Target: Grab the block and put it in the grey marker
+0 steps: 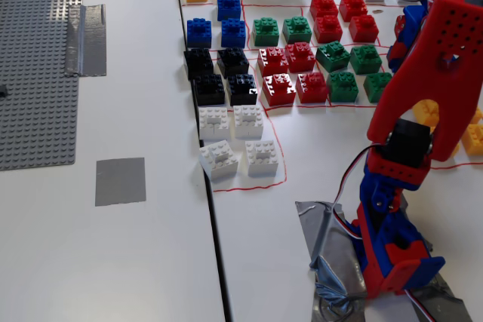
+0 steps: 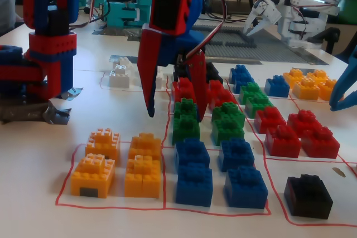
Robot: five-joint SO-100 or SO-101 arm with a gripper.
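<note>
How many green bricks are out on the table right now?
6 green bricks in a fixed view, in three pairs stepping down to the right: upper, middle, lower. The arm may hide more.

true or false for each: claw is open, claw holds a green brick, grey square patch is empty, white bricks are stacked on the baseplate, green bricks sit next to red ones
1. The claw is open. True.
2. The claw holds a green brick. False: it is empty; the green bricks sit on the table.
3. The grey marker has nothing on it. True.
4. White bricks are on the studded baseplate. False: the white bricks lie on the table inside a red outline.
5. Green bricks sit beside red bricks. True.
</note>
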